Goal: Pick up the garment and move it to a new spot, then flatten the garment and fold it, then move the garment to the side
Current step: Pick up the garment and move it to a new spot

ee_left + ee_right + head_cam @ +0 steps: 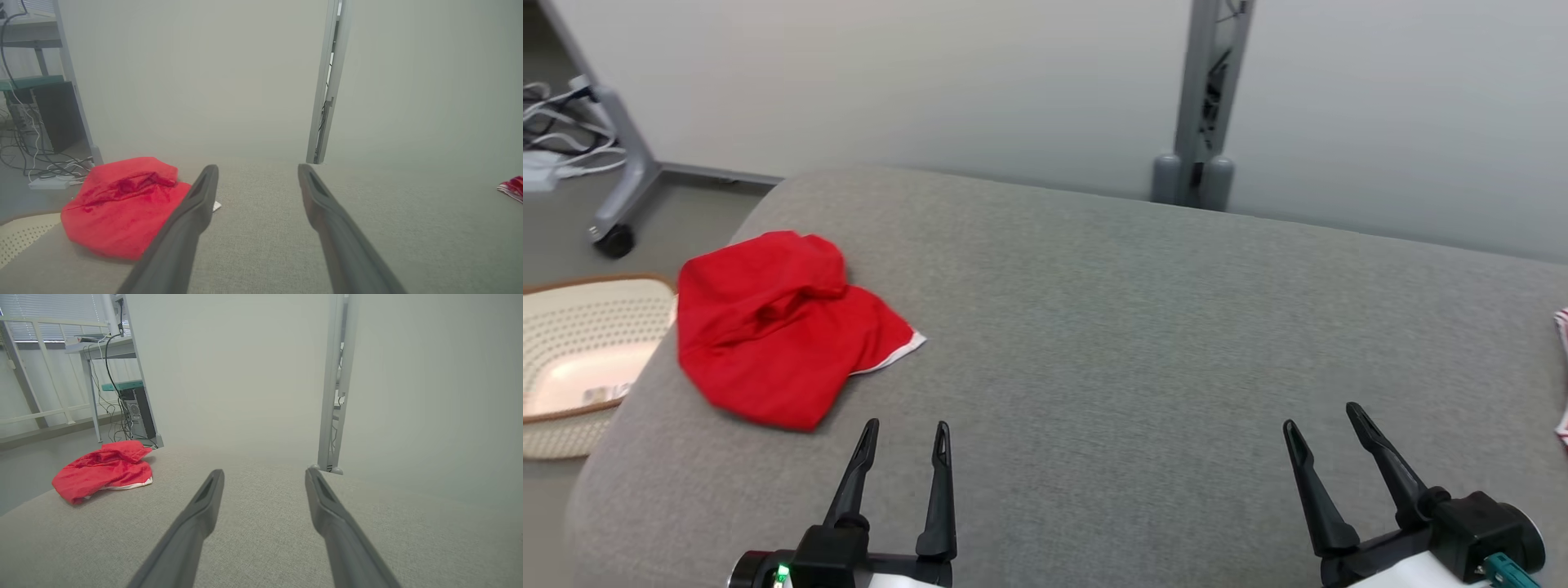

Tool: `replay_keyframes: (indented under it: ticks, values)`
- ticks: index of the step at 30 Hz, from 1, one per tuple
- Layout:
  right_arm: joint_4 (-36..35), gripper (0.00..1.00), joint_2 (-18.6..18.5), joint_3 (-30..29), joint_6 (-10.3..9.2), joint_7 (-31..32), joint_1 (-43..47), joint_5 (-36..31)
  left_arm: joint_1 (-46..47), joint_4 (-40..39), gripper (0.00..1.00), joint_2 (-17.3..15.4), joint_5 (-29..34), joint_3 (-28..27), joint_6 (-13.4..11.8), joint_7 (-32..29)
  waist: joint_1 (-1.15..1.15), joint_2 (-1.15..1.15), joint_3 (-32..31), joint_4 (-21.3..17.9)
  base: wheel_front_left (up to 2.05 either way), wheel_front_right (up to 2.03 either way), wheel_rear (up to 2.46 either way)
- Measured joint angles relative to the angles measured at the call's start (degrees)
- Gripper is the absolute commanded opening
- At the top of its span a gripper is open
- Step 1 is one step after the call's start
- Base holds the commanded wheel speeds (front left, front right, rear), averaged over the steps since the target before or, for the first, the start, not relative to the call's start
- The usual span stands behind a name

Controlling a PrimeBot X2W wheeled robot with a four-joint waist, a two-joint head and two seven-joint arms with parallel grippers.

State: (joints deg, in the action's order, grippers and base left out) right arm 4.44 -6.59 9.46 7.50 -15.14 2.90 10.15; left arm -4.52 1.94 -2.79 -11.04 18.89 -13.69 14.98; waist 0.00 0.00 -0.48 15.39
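Observation:
A crumpled red garment (776,327) with a white hem lies on the grey cushion (1143,327) near its left edge. It also shows in the left wrist view as the red garment (122,204) and in the right wrist view as the same garment (104,469). My left gripper (907,433) stands open at the lower left, just right of and in front of the garment, apart from it. My right gripper (1327,420) stands open at the lower right, far from the garment. Nothing sits between either pair of fingers (196,208).
A pale perforated basket (580,359) sits on the floor left of the cushion. A red-and-white cloth (1561,367) peeks in at the cushion's right edge. A grey post (1205,98) stands behind the cushion, a wheeled stand leg (625,180) and cables at the far left.

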Motion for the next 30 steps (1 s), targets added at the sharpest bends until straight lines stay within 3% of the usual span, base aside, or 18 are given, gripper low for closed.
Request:
replay_keyframes:
  ticks: [18,30]
  values:
    - [-0.8,1.0,-1.1,1.4,0.0,0.0,-0.8,0.2,-0.1,-2.1,1.0,0.0,-1.2,1.0,-1.8,0.0,0.0,0.0,1.6,13.7,0.0,0.0,0.0]
    - [0.5,1.0,-1.8,2.8,0.0,0.0,-1.5,0.9,-0.9,-3.1,1.0,0.0,-2.7,0.3,-3.0,0.0,0.0,0.0,2.0,14.6,0.0,0.0,0.0]
